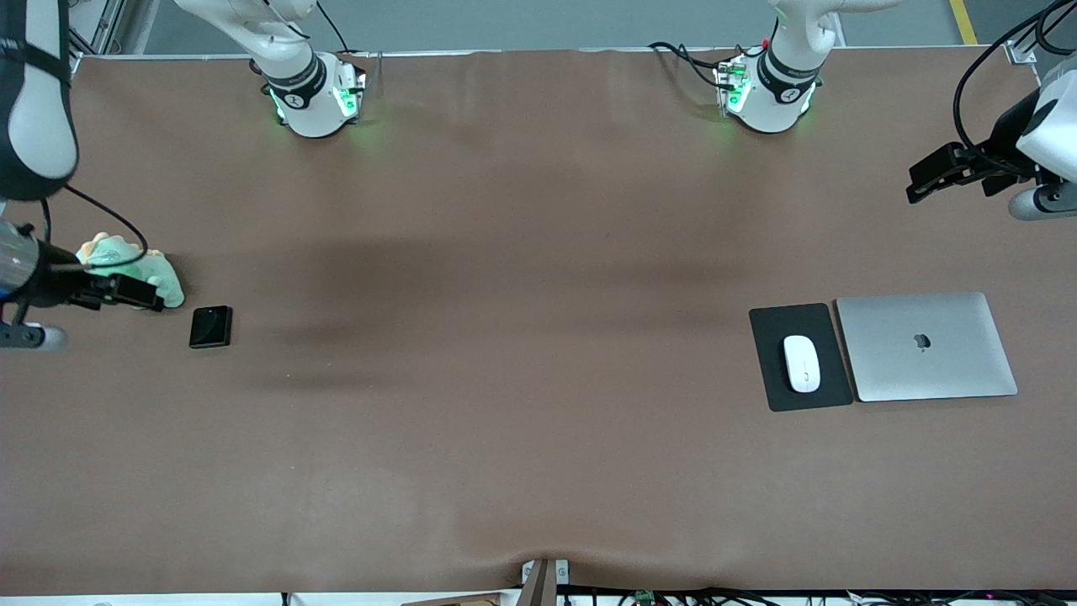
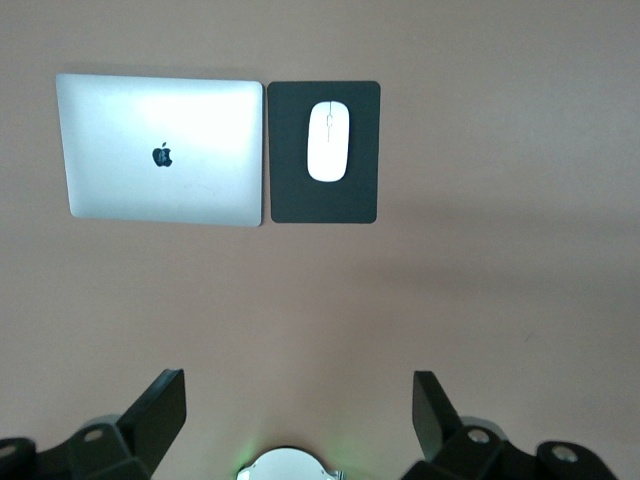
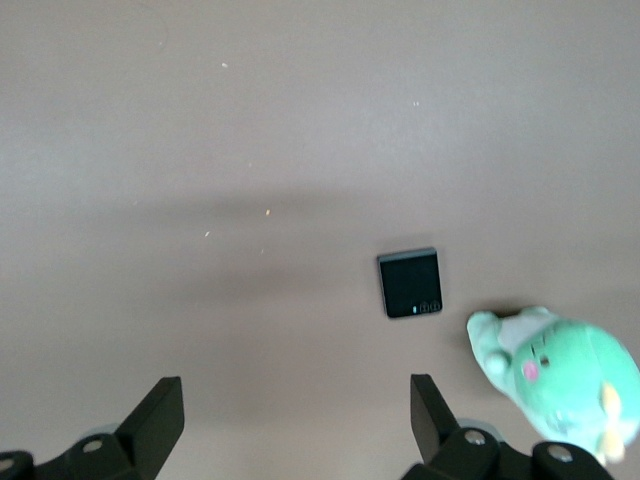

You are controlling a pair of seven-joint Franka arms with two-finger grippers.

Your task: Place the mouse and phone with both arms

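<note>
Nearest to my front camera, I see the mouse [image 1: 802, 364] lying on a dark pad [image 1: 770, 337] toward the left arm's end of the table [image 1: 505, 438], with a closed silver laptop [image 1: 925, 347] just beside the pad at its 3 o'clock. Slightly farther off, toward the right arm's end, the phone [image 1: 210, 326] lies flat, and a green plush toy [image 1: 165, 278] sits near it at roughly 10 o'clock. The right tool [image 1: 139, 292] hangs over that toy, fingers [image 3: 150, 425] spread wide and holding nothing. The left tool [image 1: 930, 178] hovers over bare table at the laptop's 12 o'clock, fingers [image 2: 160, 410] likewise wide apart and empty.
</note>
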